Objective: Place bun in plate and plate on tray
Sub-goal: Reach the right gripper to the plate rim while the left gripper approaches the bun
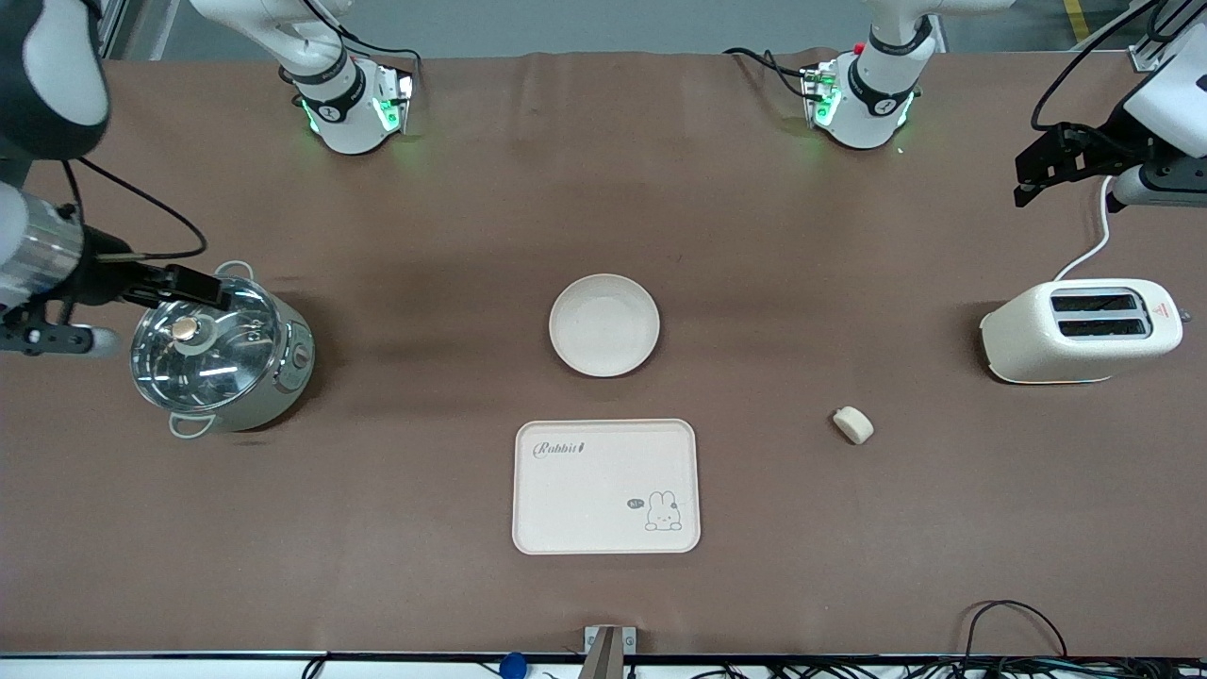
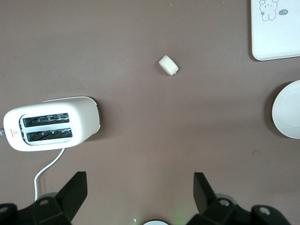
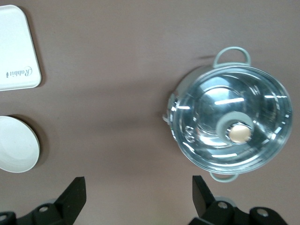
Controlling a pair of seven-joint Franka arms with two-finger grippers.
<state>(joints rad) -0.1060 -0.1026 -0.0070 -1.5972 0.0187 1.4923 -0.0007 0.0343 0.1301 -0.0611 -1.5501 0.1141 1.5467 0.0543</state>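
Note:
The bun (image 1: 853,424) lies on the brown table toward the left arm's end; it also shows in the left wrist view (image 2: 168,65). The empty round plate (image 1: 603,324) sits mid-table. The empty Rabbit tray (image 1: 605,486) lies nearer to the front camera than the plate. My left gripper (image 1: 1028,184) is open and empty, up in the air at the left arm's end of the table beside the toaster; its fingers frame bare table in the left wrist view (image 2: 139,180). My right gripper (image 1: 212,286) is open and empty over the pot's edge, as the right wrist view shows (image 3: 138,183).
A white two-slot toaster (image 1: 1084,330) with a cord stands at the left arm's end, farther from the front camera than the bun. A pot with a glass lid (image 1: 222,354) stands at the right arm's end. Cables lie along the table's near edge.

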